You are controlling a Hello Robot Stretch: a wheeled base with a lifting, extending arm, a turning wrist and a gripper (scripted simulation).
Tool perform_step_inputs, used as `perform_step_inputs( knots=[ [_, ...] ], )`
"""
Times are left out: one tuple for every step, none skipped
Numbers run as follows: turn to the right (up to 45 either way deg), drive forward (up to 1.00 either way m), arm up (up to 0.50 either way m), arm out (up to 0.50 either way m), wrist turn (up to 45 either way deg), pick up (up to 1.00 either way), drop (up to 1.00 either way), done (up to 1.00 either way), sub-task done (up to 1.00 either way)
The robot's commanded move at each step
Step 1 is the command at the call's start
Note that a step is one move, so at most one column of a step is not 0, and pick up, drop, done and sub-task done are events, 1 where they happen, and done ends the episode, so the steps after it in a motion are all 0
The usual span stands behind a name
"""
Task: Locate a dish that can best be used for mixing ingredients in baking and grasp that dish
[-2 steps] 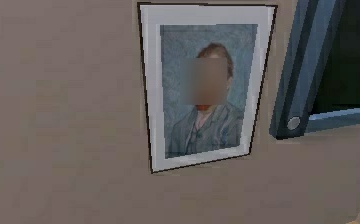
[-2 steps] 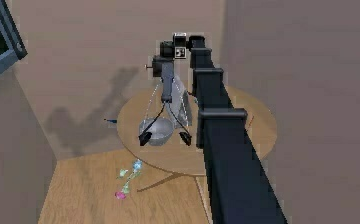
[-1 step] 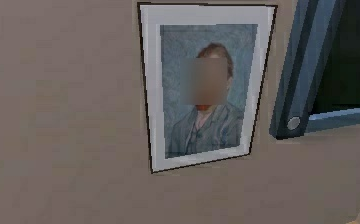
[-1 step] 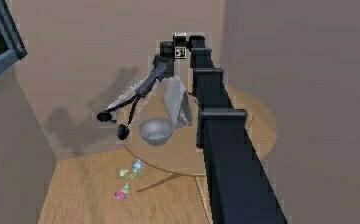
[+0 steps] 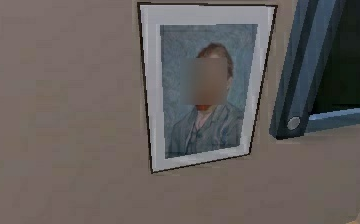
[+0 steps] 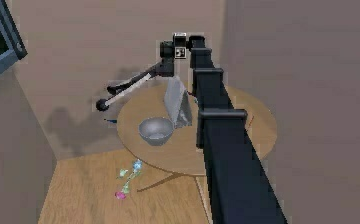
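A grey bowl (image 6: 155, 130) stands on a round wooden table (image 6: 250, 112) in the arm side view, near the table's front left. The dark arm bar rises from the bottom edge over the table. At its far end the gripper (image 6: 103, 102) reaches down and to the left, its thin fingers ending by the table's left edge, left of and above the bowl. Only bare wall and tabletop lie behind the fingertips, so the gripper holds nothing. A pale grey upright slab (image 6: 176, 103) stands just behind the bowl.
Small coloured things (image 6: 128, 180) lie on the wooden floor in front of the table. Walls meet in a corner behind the table, and a dark window (image 6: 2, 45) sits upper left. The forward view faces a close wall with a framed portrait (image 5: 203, 85) and a window frame (image 5: 310, 75).
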Motion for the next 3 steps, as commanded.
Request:
perform_step_inputs(
  knots=[
    [0.0, 0.0, 0.0, 0.0, 45.0, 0.0, 0.0, 0.0, 0.0],
    [0.0, 0.0, 0.0, 0.0, 12.0, 0.0, 0.0, 0.0, 0.0],
    [0.0, 0.0, -0.3, 0.0, 0.0, 0.0, 0.0, 0.0, 0.0]
  ],
)
